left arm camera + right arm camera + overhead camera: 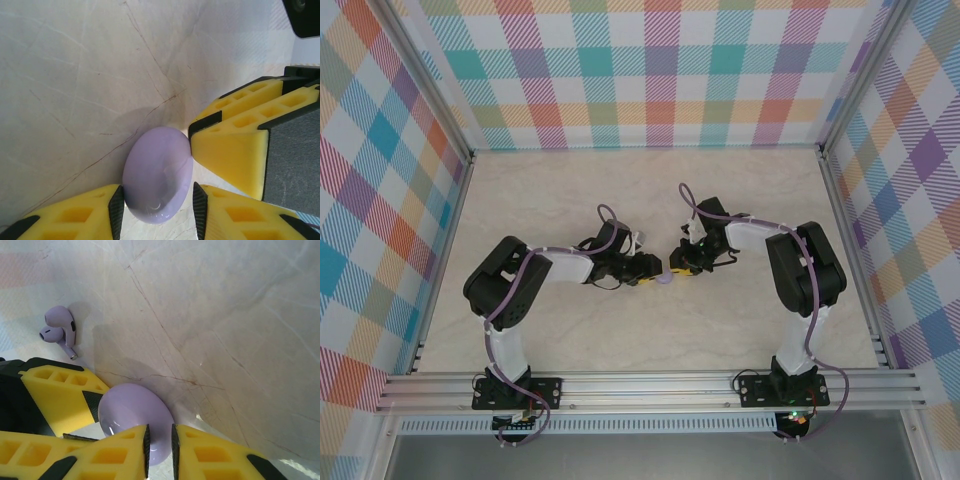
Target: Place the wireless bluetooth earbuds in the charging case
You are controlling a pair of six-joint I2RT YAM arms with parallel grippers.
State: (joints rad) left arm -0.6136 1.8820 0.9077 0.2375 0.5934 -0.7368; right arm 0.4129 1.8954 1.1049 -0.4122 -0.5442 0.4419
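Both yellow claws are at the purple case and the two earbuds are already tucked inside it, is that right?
Not quite. The right wrist view shows the earbuds lying on the table, apart from the purple case, not inside it. The left gripper and right gripper are at the case, as you said.

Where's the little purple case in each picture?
Top external: charging case just below-right of centre.
Left wrist: bottom centre, between two yellow fingers.
Right wrist: bottom, left of centre, behind yellow fingers.
Shared landmark: the yellow fingers beside it.
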